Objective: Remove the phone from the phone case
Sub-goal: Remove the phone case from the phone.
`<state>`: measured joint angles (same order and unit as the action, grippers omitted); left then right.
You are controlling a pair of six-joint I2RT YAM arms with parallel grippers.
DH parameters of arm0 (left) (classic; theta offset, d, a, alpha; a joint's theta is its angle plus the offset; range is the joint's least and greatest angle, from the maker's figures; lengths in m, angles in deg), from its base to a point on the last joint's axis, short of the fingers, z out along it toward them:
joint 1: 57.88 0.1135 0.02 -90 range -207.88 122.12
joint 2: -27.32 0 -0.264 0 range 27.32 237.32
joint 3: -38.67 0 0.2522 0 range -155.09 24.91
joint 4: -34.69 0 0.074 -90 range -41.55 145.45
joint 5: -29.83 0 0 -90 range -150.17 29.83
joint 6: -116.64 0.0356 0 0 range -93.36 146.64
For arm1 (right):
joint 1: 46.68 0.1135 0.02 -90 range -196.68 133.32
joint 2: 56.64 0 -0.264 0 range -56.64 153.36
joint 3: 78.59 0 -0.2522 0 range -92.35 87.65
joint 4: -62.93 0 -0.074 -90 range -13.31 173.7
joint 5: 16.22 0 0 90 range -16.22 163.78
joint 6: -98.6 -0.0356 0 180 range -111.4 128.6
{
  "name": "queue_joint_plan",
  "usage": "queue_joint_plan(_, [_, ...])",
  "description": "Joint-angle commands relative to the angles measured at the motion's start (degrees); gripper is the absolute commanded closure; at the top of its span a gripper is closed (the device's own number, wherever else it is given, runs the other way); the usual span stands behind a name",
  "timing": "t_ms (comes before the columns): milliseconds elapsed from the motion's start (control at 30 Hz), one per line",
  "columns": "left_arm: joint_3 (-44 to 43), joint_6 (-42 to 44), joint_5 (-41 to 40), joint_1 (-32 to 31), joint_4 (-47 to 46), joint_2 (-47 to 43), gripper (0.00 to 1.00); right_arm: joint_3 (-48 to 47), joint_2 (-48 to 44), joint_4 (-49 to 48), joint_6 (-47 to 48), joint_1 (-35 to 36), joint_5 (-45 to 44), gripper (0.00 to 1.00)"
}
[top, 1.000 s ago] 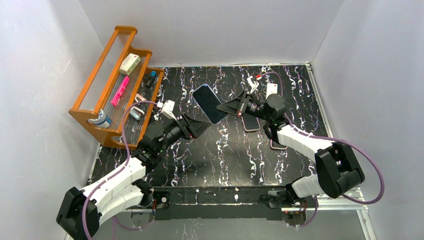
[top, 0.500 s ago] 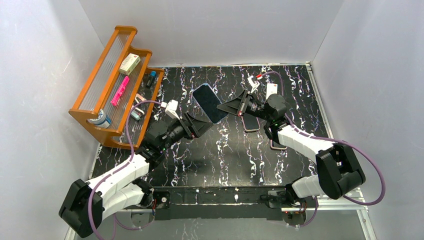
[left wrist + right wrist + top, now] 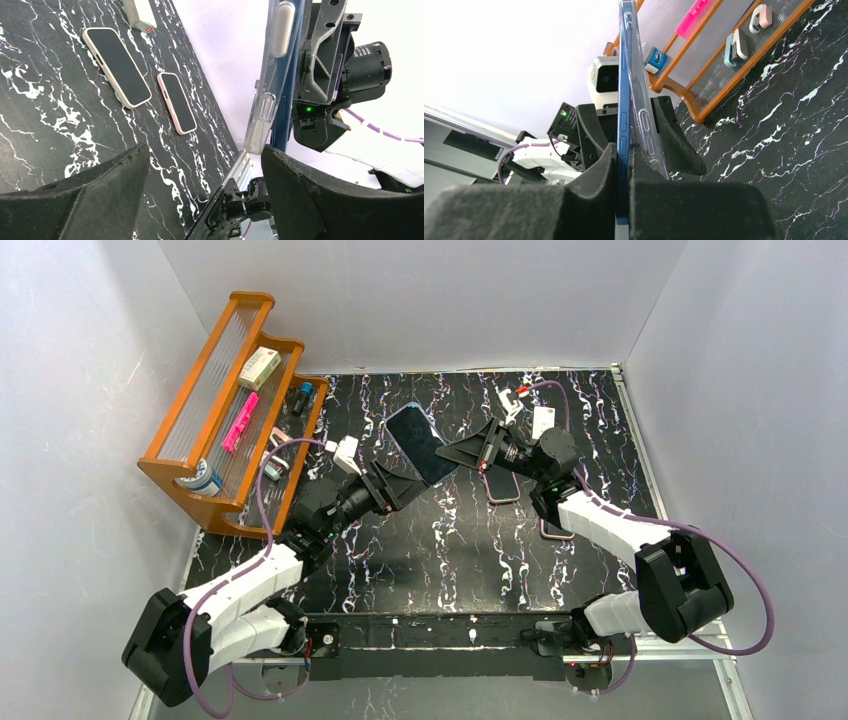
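A blue phone point(image 3: 420, 444) in a clear case is held up on edge above the middle of the table. My right gripper point(image 3: 462, 454) is shut on the phone's blue edge point(image 3: 624, 125). The clear case point(image 3: 645, 117) has sprung away from the phone on one side. In the left wrist view the case point(image 3: 272, 75) stands in front of the blue phone point(image 3: 282, 131). My left gripper point(image 3: 400, 483) is open, and the case's lower corner sits just inside its right finger point(image 3: 320, 195). Its other finger point(image 3: 85, 195) is far apart from the case.
Two more phones point(image 3: 503, 486) point(image 3: 556, 530) lie face up on the black marbled table point(image 3: 440, 550) under the right arm. A small white box point(image 3: 543, 418) lies behind them. An orange wooden rack point(image 3: 190, 410) with small items stands at the back left.
My left gripper has crept to the right, closer to the held phone. The right gripper and the phone have barely shifted.
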<state>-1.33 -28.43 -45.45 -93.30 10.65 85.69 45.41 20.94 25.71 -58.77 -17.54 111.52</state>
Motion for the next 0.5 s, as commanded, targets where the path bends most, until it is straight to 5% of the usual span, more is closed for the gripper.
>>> queue_joint_plan(0, [-3.1, -1.1, 0.7, 0.2, -4.8, 0.8, 0.22, -1.6, -2.9, -6.8, -1.4, 0.0, 1.9, 0.99])
queue_joint_plan(300, [-5.6, -3.1, -0.2, 0.2, -9.9, 4.2, 0.33, 0.7, -3.2, -7.0, -2.1, 0.0, 3.8, 0.99])
queue_joint_plan(467, [-6.3, -2.8, -0.8, 0.2, -11.3, 5.6, 0.52, 2.4, -3.2, -6.9, -1.8, 0.0, 4.3, 0.99])
